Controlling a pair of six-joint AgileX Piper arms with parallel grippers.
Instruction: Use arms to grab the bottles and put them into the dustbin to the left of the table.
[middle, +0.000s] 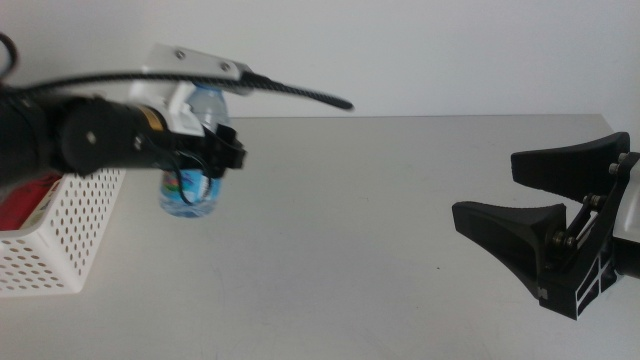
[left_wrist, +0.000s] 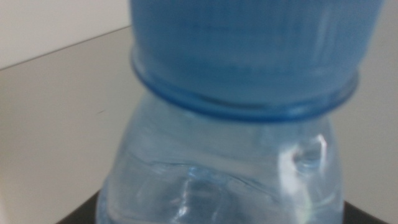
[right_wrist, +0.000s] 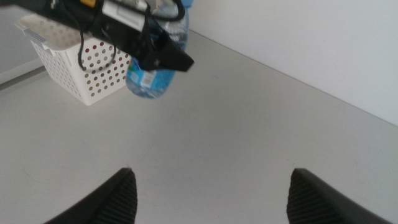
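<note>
A small clear water bottle (middle: 192, 192) with a blue cap and blue label is beside the right wall of the white perforated dustbin (middle: 62, 245). My left gripper (middle: 215, 152) is shut on its upper body. In the left wrist view the bottle (left_wrist: 217, 174) and its blue cap (left_wrist: 255, 50) fill the picture, with dark jaw edges at the bottom corners. Its base is clear of the table (middle: 350, 260). My right gripper (middle: 485, 185) waits open and empty at the right side; its wrist view also shows the bottle (right_wrist: 149, 84) and the dustbin (right_wrist: 81, 71).
Something red (middle: 25, 200) lies inside the dustbin, partly hidden by the left arm. A thick black cable (middle: 300, 93) arcs out above the left arm. The white wall closes the table's far edge.
</note>
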